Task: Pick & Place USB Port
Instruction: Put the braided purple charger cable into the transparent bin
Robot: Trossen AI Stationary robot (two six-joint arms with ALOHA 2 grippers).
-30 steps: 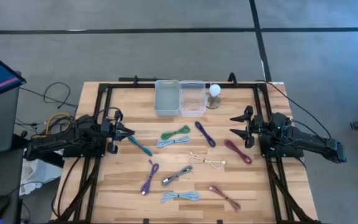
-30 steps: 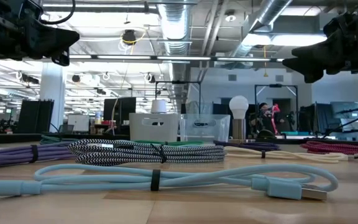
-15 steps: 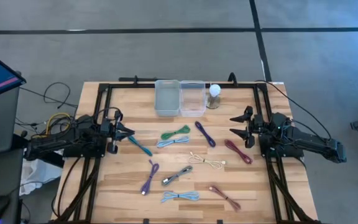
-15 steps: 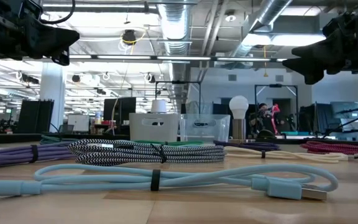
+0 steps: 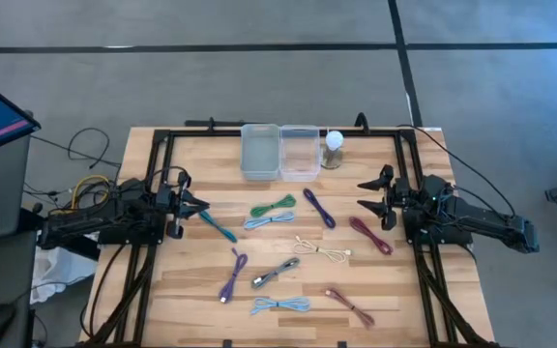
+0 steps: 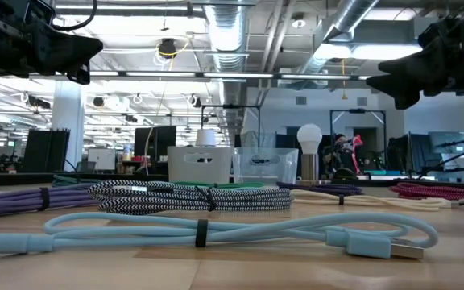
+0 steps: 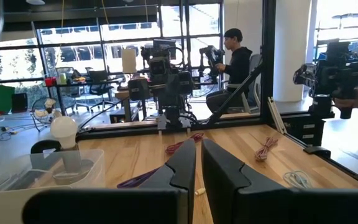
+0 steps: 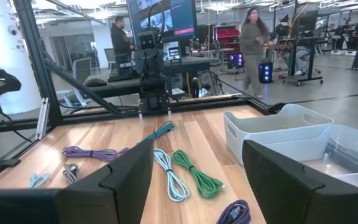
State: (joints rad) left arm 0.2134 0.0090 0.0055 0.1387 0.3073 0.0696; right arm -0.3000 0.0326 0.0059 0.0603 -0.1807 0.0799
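- My left gripper (image 5: 193,204) hovered at the table's (image 5: 395,290) left edge, fingers nearly together, empty.
- My right gripper (image 5: 367,193) hovered at the right edge, fingers apart.
- The USB cables (image 5: 288,246) lay scattered between them.

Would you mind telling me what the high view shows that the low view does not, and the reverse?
Only the high view shows the layout: left gripper nearly closed at the left edge, right gripper open at the right edge, red cable nearest the front. Only the low view shows the room behind, with ceiling ducts, and the light blue cable's USB plug close up. Both show the striped cable, two bins and the bulb.
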